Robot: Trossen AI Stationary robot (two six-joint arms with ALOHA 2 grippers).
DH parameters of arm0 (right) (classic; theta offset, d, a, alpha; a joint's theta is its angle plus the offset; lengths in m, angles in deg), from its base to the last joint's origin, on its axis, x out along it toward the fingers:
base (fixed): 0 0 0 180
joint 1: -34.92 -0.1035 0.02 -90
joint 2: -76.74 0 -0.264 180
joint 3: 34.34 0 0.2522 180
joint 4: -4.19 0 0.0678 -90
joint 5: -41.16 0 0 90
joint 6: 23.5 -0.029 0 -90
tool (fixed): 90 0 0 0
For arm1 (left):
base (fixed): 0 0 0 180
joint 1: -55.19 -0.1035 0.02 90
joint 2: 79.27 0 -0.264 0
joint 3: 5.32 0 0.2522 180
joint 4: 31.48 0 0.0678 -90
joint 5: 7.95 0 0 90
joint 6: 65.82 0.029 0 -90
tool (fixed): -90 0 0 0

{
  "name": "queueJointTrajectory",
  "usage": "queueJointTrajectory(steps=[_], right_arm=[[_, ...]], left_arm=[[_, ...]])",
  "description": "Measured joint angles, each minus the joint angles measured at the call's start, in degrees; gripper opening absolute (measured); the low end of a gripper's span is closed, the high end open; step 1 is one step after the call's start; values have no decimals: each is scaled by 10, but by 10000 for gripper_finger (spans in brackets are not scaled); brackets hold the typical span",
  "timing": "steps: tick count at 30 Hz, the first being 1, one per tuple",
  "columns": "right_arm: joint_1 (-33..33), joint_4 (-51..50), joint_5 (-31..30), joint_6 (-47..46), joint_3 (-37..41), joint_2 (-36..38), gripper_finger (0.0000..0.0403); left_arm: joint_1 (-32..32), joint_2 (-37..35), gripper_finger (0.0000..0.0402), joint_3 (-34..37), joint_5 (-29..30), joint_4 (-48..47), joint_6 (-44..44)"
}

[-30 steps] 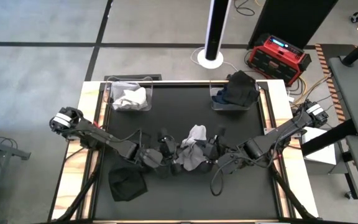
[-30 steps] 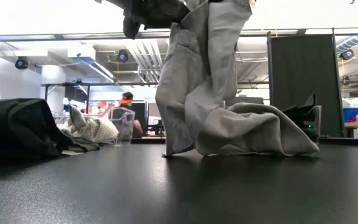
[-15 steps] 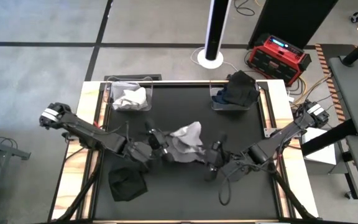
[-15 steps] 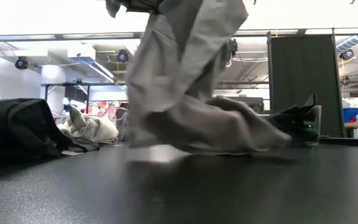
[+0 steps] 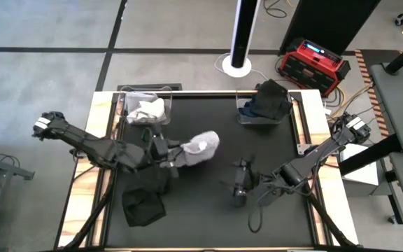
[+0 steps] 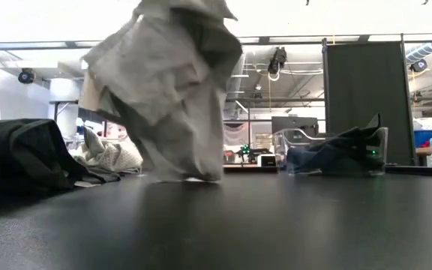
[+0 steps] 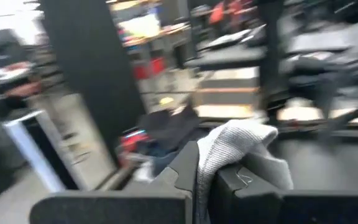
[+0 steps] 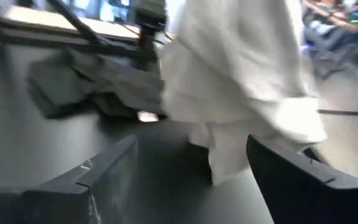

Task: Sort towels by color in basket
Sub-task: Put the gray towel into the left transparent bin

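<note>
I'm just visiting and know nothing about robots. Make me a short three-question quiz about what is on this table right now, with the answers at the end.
1. True or false: the left tool is clamped on the crumpled light grey cloth towel.
2. Which clear plastic basket holds dark towels: A, the one at the far left; B, the one at the far right?
3. Fill in: the right tool stands ___, holding nothing.

Key
1. True: the grey towel hangs from it, its lower end on the black table.
2. B. The left one holds pale towels.
3. Open. A loose black towel lies at the near left.
</note>
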Motion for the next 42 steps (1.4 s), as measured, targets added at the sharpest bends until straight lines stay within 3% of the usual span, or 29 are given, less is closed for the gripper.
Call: queueJointTrajectory(steps=[5, 8, 15, 26, 31, 36, 37, 42], right_arm=[[7, -5, -49, 34, 16, -5, 302], [10, 3, -76, 45, 19, -5, 309], [17, 28, -71, 75, 26, -12, 307], [76, 145, -72, 231, 35, -72, 280], [95, 215, -60, 312, 35, -94, 211], [94, 222, -46, 334, 29, -93, 48], [91, 219, -45, 341, 27, -90, 31], [81, 150, -46, 327, -20, -72, 9]], left_arm=[[11, -28, 0, 0, -88, -4, -17], [19, -33, 0, 0, -89, -5, -20], [21, -32, 0, 0, -93, -5, -22], [25, -28, 0, -1, -100, -2, -22], [30, -27, 0, -2, -100, -4, -22], [36, -31, 0, -2, -100, -14, -19], [37, -32, 0, -2, -98, -15, -19], [40, -50, 16, -3, -62, -74, -42]])
